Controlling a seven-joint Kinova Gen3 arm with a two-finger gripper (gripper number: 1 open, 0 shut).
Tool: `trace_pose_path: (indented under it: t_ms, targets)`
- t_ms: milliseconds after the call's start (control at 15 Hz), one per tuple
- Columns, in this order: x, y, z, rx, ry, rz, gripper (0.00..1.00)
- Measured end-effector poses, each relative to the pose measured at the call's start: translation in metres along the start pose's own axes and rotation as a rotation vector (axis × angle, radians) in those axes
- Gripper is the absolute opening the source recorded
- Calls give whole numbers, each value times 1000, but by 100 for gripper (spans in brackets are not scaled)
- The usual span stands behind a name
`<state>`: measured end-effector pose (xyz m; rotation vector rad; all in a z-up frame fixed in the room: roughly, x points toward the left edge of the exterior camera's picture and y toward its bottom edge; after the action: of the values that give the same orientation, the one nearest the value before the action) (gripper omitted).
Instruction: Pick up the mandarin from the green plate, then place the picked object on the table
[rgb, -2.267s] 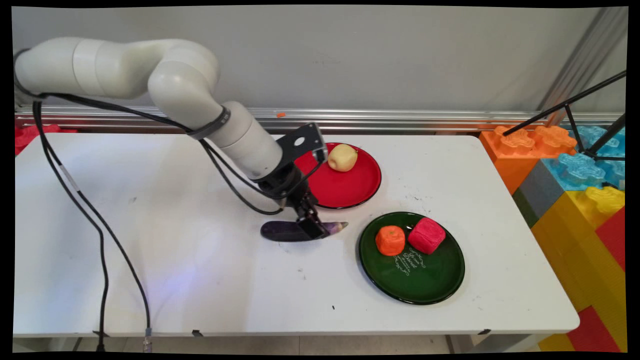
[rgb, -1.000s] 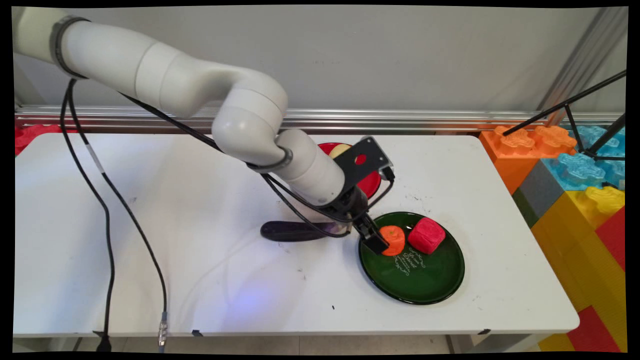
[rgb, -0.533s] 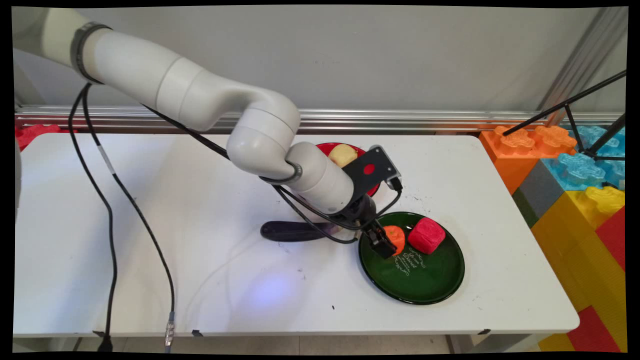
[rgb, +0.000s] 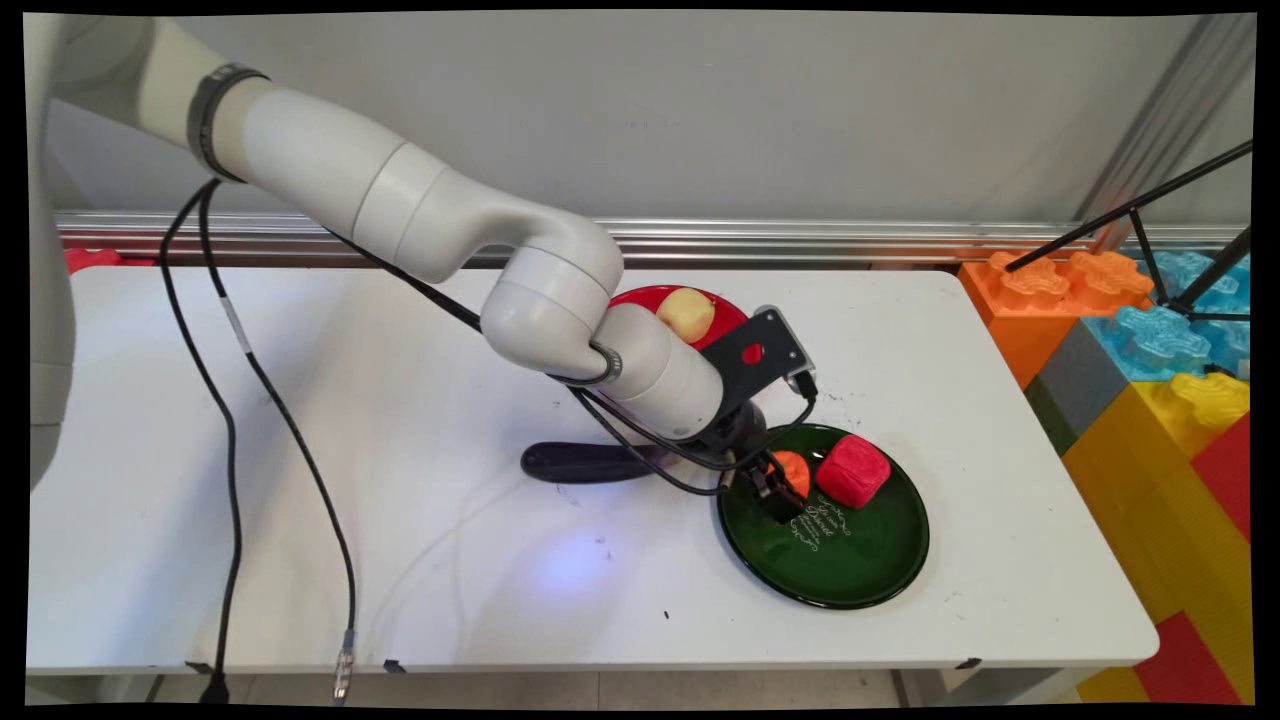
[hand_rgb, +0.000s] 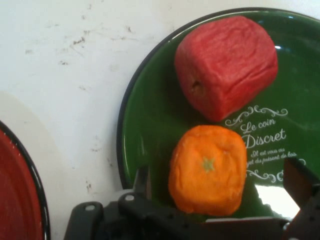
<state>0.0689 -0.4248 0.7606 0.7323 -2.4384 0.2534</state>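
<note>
The gripper (rgb: 778, 497) has swung from the eggplant (rgb: 585, 462) onto the green plate (rgb: 850, 580), fingers spread wide around the orange (hand_rgb: 208, 169); red cube (hand_rgb: 226, 65) at its 12 o'clock in the hand view.

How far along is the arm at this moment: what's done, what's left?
Done: the gripper is down at the orange toy on the green plate. In hand: its open fingers straddle the toy. Left: no grip or lift yet; it sits beside the red block.
</note>
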Motion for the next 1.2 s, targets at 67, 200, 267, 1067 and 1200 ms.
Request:
trace_pose_path:
  t_ms: [67,200,267,1067,1200]
  targets:
    - [0,0,2,1,1,3,100]
    - [0,-1,5,2,4,7,100]
    - [-1,-1,6,2,4,8,100]
    - [0,2,14,-2,15,37,0]
    - [0,2,14,-4,15,44,0]
